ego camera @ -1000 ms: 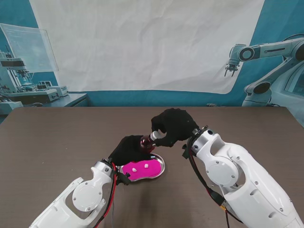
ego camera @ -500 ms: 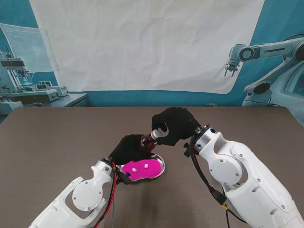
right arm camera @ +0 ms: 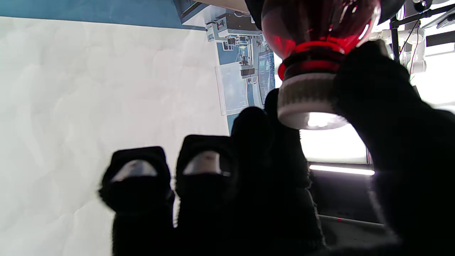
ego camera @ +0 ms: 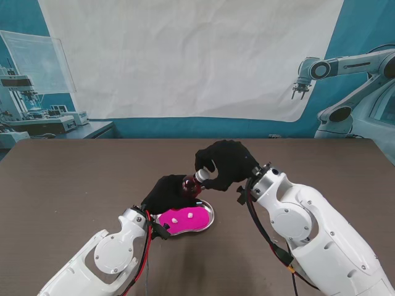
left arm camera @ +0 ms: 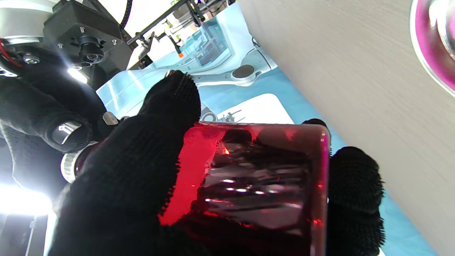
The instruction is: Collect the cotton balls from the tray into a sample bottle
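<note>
My left hand (ego camera: 165, 195) is shut on a dark red sample bottle (ego camera: 189, 185), held tilted just above the tray's far edge. In the left wrist view the bottle (left arm camera: 256, 185) fills the palm between black-gloved fingers (left arm camera: 135, 170). My right hand (ego camera: 226, 163) pinches the bottle's white ribbed cap (ego camera: 201, 178); the right wrist view shows the cap (right arm camera: 305, 103) between thumb and fingers (right arm camera: 384, 117), still on the neck of the bottle (right arm camera: 320, 25). The steel tray (ego camera: 210, 215) with a magenta lining holds two white cotton balls (ego camera: 175, 219) (ego camera: 190, 215).
The brown table (ego camera: 74, 185) spreads wide on both sides of the tray. A white backdrop sheet (ego camera: 185, 61) hangs behind the table's far edge. Both white forearms rise from the near corners.
My right hand's fingers have shifted slightly around the cap. The left hand, bottle and tray have stayed where they were.
</note>
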Available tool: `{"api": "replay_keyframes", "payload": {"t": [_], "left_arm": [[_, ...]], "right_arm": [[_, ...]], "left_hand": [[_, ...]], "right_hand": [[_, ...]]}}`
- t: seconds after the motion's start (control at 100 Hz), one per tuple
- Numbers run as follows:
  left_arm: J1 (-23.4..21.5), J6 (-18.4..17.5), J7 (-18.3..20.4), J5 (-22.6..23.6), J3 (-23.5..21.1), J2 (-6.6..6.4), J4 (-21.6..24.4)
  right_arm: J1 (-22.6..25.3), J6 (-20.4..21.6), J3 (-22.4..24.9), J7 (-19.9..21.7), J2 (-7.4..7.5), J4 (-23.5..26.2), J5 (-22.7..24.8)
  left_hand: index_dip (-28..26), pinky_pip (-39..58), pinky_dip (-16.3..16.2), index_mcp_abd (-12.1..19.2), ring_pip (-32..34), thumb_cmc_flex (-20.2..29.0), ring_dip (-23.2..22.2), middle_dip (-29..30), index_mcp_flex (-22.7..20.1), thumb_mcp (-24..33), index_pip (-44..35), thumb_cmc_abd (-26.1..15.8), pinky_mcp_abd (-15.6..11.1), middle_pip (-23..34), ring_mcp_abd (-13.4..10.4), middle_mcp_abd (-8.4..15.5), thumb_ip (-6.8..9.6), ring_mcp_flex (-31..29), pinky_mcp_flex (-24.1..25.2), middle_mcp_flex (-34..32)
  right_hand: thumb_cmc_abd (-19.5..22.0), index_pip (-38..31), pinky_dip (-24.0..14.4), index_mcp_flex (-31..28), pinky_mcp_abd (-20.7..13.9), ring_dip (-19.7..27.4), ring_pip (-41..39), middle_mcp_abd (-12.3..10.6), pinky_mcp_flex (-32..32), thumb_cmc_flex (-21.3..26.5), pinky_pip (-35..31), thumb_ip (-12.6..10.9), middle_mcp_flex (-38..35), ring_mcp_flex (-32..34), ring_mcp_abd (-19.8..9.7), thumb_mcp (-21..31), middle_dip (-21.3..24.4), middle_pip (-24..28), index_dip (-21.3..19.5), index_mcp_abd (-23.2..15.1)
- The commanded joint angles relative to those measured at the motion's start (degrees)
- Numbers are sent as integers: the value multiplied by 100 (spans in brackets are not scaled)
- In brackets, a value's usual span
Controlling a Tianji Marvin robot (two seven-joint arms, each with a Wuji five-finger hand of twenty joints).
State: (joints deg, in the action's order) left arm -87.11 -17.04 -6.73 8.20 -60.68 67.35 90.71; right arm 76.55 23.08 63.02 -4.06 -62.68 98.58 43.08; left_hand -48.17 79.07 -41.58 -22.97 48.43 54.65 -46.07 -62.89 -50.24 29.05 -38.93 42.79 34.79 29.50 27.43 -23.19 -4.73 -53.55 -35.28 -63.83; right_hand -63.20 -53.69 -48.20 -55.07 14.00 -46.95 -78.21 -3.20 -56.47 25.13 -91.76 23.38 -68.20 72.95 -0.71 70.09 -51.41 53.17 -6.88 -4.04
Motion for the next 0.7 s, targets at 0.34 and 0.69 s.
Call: {"api": "replay_keyframes", "payload": {"t": [0.34, 0.69], "left_arm": [[-19, 52, 68, -47, -41, 36, 28], [-7, 67, 91, -68, -36, 35, 22]], "right_arm": [[-1, 221, -14, -266, -67, -24, 243], [-11, 288, -16, -247, -78, -56, 117]], "left_hand": [[-98, 614, -229, 771, 811, 1615, -316, -127, -864, 2074, -1522, -2547, -571, 194, 183, 182, 55, -288, 171, -426], [-95, 613, -232, 775, 797, 1616, -312, -112, -865, 2072, -1508, -2553, -571, 171, 192, 187, 56, -278, 171, -430]], "right_hand": [[-376, -1188, 22, -404, -183, -78, -101, -363, -186, 716, -171, 15, -97, 259, -231, 739, 43, 166, -405, -1091], [-571, -1243, 34, -409, -214, -35, 22, -375, -153, 835, -136, 34, 31, 259, -264, 854, 35, 122, -399, -1167]]}}
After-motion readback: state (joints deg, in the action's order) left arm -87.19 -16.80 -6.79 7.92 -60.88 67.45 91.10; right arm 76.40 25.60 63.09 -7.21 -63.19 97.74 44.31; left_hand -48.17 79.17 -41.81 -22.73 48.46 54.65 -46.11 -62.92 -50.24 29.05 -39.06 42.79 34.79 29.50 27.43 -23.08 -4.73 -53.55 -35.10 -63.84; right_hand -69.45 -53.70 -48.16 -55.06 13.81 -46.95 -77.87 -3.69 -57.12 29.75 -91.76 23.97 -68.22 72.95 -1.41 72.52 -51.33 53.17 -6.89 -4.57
